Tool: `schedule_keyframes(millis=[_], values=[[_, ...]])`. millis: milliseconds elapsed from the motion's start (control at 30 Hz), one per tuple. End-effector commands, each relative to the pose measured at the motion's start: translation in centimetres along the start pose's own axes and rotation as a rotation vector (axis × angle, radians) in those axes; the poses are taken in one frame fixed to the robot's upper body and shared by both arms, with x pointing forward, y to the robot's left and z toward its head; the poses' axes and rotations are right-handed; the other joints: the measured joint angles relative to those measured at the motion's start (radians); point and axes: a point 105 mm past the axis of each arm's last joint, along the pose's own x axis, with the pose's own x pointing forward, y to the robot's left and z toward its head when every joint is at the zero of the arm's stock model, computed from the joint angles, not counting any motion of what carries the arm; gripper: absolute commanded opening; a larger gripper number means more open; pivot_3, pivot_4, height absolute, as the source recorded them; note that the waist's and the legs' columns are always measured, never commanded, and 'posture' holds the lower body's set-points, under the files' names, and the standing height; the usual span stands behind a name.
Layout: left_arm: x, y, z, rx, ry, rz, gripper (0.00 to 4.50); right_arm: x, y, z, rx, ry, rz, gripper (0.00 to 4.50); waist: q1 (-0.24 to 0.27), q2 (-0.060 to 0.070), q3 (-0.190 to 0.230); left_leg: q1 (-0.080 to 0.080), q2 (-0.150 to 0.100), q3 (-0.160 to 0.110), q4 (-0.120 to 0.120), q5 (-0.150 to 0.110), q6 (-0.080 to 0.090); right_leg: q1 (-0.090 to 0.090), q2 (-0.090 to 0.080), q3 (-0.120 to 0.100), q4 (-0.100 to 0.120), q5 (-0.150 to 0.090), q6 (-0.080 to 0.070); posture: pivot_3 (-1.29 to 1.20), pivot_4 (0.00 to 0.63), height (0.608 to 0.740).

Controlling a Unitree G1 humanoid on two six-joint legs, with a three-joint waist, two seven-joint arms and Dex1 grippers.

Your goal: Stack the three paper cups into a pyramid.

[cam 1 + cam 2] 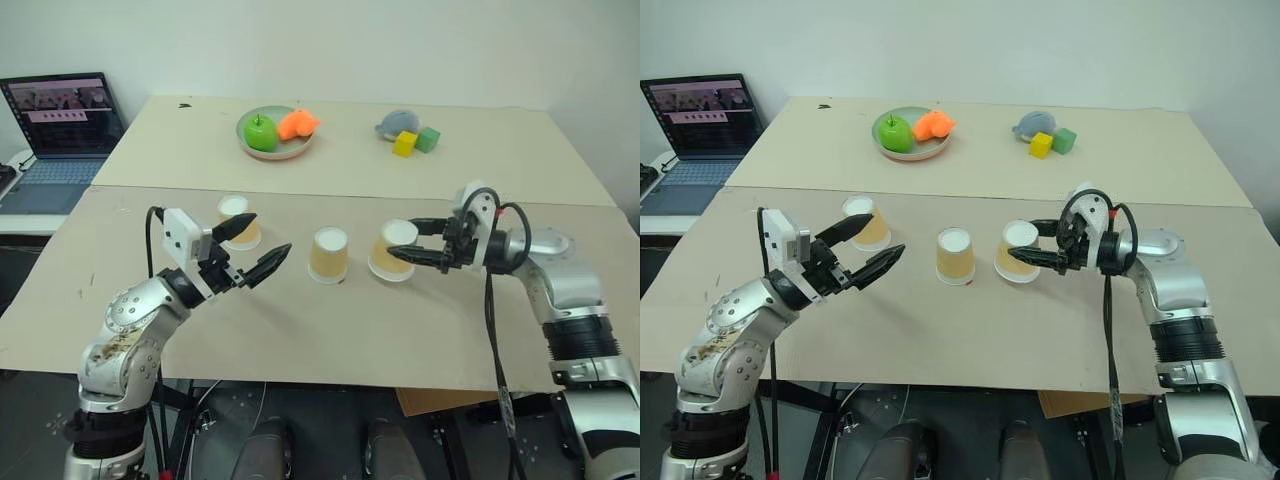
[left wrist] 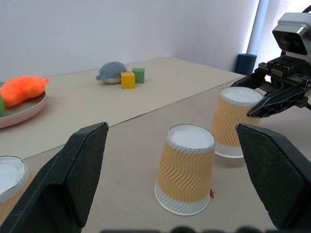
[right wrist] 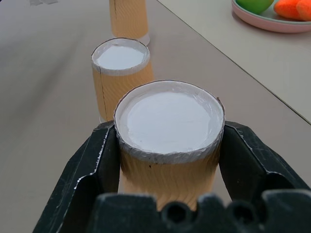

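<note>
On the near beige tabletop (image 1: 330, 340) we see three small tapered paper cups with tan-orange ribbed sides and white rims, all standing upside down in a loose row. The right-hand cup (image 1: 395, 250) sits between the two black fingers of the right gripper (image 1: 412, 243), which is clenched against its upper sides; in the right wrist view the fingers press on both flanks of this cup (image 3: 170, 145), and its wide rim looks slightly tilted off the table. The middle cup (image 1: 329, 255) stands free, just beside the held one. The left-hand cup (image 1: 238, 221) stands a little farther back, behind the left gripper (image 1: 250, 252), whose fingers are spread wide apart and hold nothing. On the far table we see a pale green round plate (image 1: 277, 150) carrying a green toy apple (image 1: 261, 133) and an orange toy carrot (image 1: 298, 124), and to the right a grey plush toy (image 1: 396, 123), a yellow cube (image 1: 405, 144) and a green cube (image 1: 428, 139). An open laptop (image 1: 62, 140) sits at far left.
</note>
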Motion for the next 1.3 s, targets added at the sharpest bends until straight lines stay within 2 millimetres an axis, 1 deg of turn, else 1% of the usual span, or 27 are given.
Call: schedule_keyframes(millis=[33, 200, 267, 433, 600, 867, 1300], values=[[0.2, -0.4, 1.0, 0.03, -0.038, -0.01, 4.48, 0.6, 0.0, 1.2, -0.057, -0.051, -0.005, 2.65, -0.003, 0.0, 0.0, 0.0, 0.0, 0.0, 0.0, 0.0, 0.0, 0.0, 0.0, 0.0, 0.0, 0.0, 0.0, 0.0, 0.15, 0.678], [0.7, -0.5, 1.0, 0.026, -0.045, -0.019, 4.48, 1.6, 0.5, 0.9, -0.052, -0.062, 0.006, 2.65, -0.008, 0.0, 0.0, 0.0, 0.0, 0.0, 0.0, 0.0, 0.0, 0.0, 0.0, 0.0, 0.0, 0.0, 0.0, 0.0, 0.15, 0.678], [0.8, -0.6, 1.1, 0.023, -0.049, -0.024, 4.48, 1.7, 0.6, 0.8, -0.04, -0.069, 0.006, 2.65, -0.008, 0.0, 0.0, 0.0, 0.0, 0.0, 0.0, 0.0, 0.0, 0.0, 0.0, 0.0, 0.0, 0.0, 0.0, 0.0, 0.15, 0.678], [1.0, -0.7, 1.2, 0.019, -0.058, -0.027, 4.48, 1.6, 0.6, 0.0, -0.015, -0.058, -0.008, 2.65, -0.008, 0.0, 0.0, 0.0, 0.0, 0.0, 0.0, 0.0, 0.0, 0.0, 0.0, 0.0, 0.0, 0.0, 0.0, 0.0, 0.15, 0.678], [1.2, -0.6, 1.3, 0.018, -0.064, -0.028, 4.48, 2.2, 0.7, -0.4, -0.004, -0.065, -0.015, 2.65, -0.01, 0.0, 0.0, 0.0, 0.0, 0.0, 0.0, 0.0, 0.0, 0.0, 0.0, 0.0, 0.001, 0.0, 0.0, 0.0, 0.15, 0.678], [1.5, -0.8, 1.3, 0.015, -0.07, -0.031, 4.48, 3.0, 0.8, -0.5, 0.009, -0.084, -0.017, 2.65, -0.016, 0.0, 0.0, 0.0, 0.0, 0.0, 0.0, 0.0, 0.0, 0.0, 0.0, 0.0, 0.001, 0.0, 0.0, 0.0, 0.15, 0.678], [1.5, -0.7, 1.1, 0.007, -0.078, -0.018, 4.48, 3.4, 0.9, -1.2, 0.054, -0.085, -0.021, 2.65, -0.018, 0.0, 0.0, 0.0, 0.0, 0.0, 0.0, 0.0, 0.0, 0.0, 0.0, 0.0, 0.001, 0.0, 0.0, 0.0, 0.15, 0.678]])
